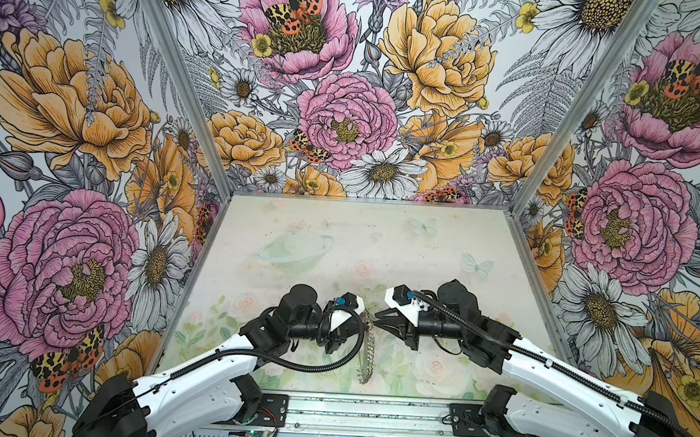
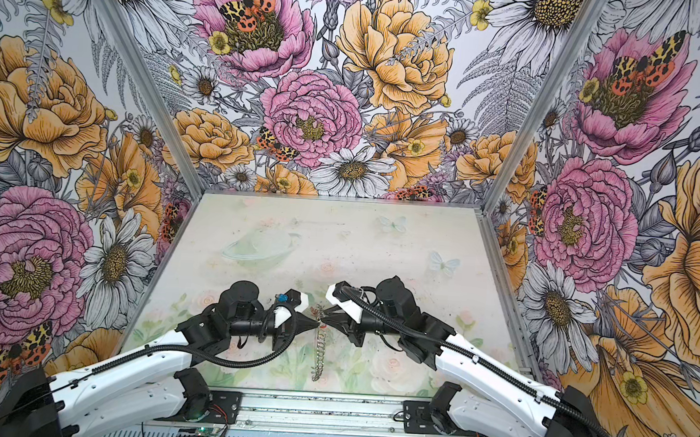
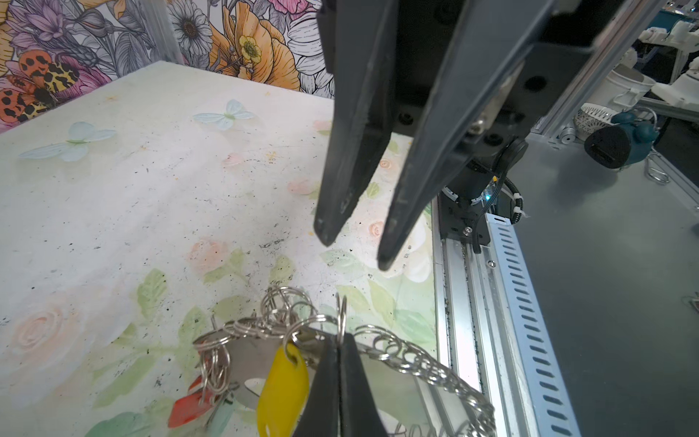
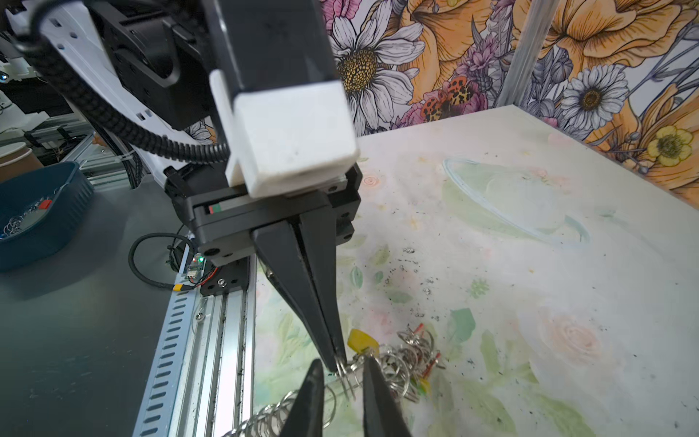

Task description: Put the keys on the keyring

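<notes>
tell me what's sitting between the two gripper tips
Small split rings at the keyring's held end, one pinched by the shut left gripper; right gripper is open. Clearest in the right wrist view.

Left end effector [image 2: 315, 325] seemingly pinches the edge-on keyring [image 2: 320, 352]; right end effector [image 2: 326, 316] alongside.

Yellow-tagged key [image 3: 281, 389] cut off at frame edge, keyring [image 3: 253, 357] partly behind left pincer [image 3: 339, 340]

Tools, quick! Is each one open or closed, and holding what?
Left tool: closed, pinching a split ring on the keyring.
Right tool: open, gripping nothing.
</notes>
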Motion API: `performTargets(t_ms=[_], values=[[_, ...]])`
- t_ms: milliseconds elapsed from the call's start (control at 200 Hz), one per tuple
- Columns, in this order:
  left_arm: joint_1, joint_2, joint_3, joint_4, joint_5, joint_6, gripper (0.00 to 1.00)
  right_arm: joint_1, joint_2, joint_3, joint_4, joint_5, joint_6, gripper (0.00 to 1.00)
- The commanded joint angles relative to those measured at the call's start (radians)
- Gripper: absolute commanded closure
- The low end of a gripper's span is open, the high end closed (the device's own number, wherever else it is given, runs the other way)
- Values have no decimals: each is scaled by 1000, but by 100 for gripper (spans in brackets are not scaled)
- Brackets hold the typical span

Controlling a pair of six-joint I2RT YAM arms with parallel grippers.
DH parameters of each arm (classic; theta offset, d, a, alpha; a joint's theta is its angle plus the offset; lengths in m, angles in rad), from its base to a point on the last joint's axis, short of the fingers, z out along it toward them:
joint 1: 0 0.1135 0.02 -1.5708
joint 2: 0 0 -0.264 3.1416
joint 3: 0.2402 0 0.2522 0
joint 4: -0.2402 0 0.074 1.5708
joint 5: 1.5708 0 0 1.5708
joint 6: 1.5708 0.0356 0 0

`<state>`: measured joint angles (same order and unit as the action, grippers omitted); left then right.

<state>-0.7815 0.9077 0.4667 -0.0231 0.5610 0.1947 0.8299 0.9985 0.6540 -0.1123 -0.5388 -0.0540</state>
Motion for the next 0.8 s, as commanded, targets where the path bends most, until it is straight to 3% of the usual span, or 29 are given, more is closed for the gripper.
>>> performTargets(t_ms=[0,270,616,796], values=[[-7,-27,27,36,21,26,100,-5,35,39,-67,-48,-26,82],[-7,6,41,35,56,25,100,-1,61,44,-64,-82,-31,94],[-5,7,39,46,73,20,100,5,88,51,-63,-88,-32,87],[-5,11,39,49,73,18,100,17,103,56,-63,-98,-35,89]])
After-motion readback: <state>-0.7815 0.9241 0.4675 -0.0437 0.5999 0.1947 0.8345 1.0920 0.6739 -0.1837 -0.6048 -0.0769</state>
